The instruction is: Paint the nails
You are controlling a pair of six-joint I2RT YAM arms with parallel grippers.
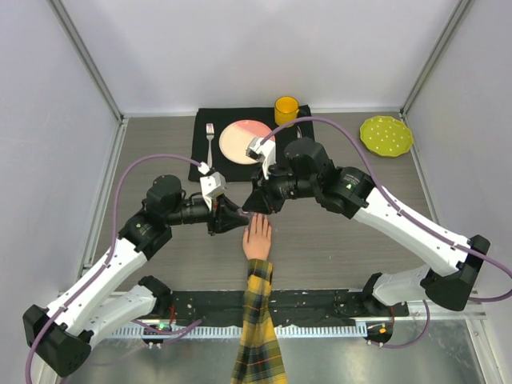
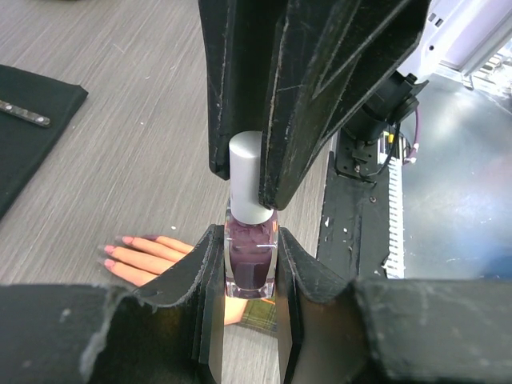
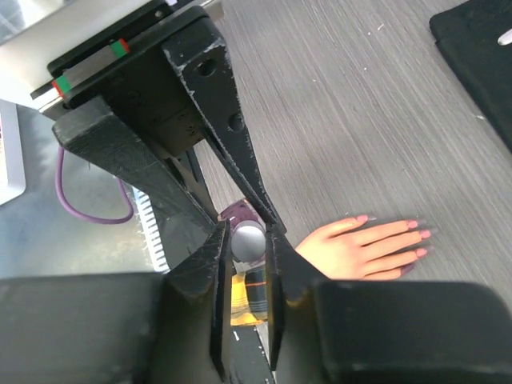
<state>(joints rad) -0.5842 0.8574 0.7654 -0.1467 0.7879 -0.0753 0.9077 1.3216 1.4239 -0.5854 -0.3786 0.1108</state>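
Observation:
The pale mannequin hand (image 1: 258, 238) lies palm down at the table's near middle, its yellow-black plaid sleeve (image 1: 258, 320) running toward the front edge. The nails (image 3: 416, 238) show pink at the fingertips, and in the left wrist view the nails (image 2: 112, 252) point left. My left gripper (image 2: 250, 236) is shut on a small purple polish bottle (image 2: 251, 264), held well above the hand. My right gripper (image 3: 247, 232) comes from the opposite side, its jaws pressed on the bottle's grey-white cap (image 3: 248, 240). In the top view the two grippers meet tip to tip (image 1: 246, 216) and hide the bottle.
A black mat (image 1: 202, 128) at the back holds a fork (image 1: 210, 140) and a pink plate (image 1: 240, 140), with a yellow cup (image 1: 286, 109) beside them. A green dotted plate (image 1: 386, 136) lies back right. White walls enclose the table.

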